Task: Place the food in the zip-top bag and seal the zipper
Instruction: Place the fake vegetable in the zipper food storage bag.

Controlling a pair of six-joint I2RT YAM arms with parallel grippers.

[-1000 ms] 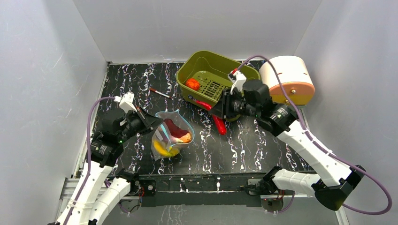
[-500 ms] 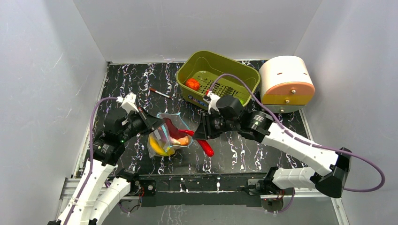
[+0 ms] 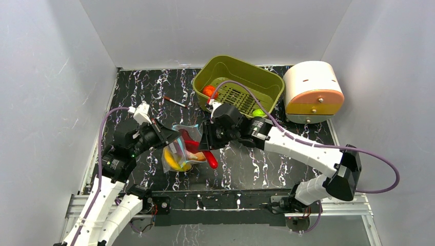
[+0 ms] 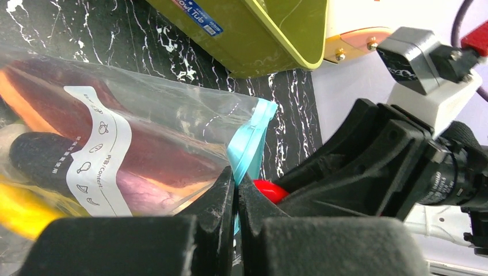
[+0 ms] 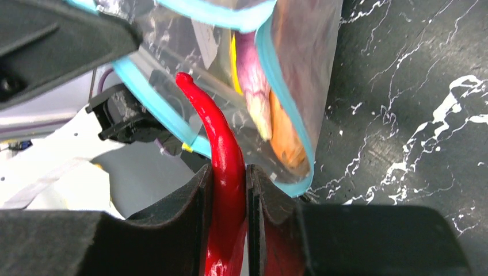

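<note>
Between the fingers of your right gripper (image 5: pixel 229 172) you hold the red chili (image 5: pixel 221 138), clamped along its body. Its curved tip is inside the open mouth of the zip-top bag (image 5: pixel 299 69), just ahead; it has passed the lip. Your left gripper (image 4: pixel 236 185) is pinched tight on the zipper (image 4: pixel 250 141). Beyond the chili's tip, eggplant (image 5: pixel 250 75) and carrot (image 5: pixel 285 144) lie inside the bag. Behind the right gripper, tomato (image 3: pixel 209 91) and green fruit (image 3: pixel 258 112) sit in the olive tub (image 3: pixel 241 69).
</note>
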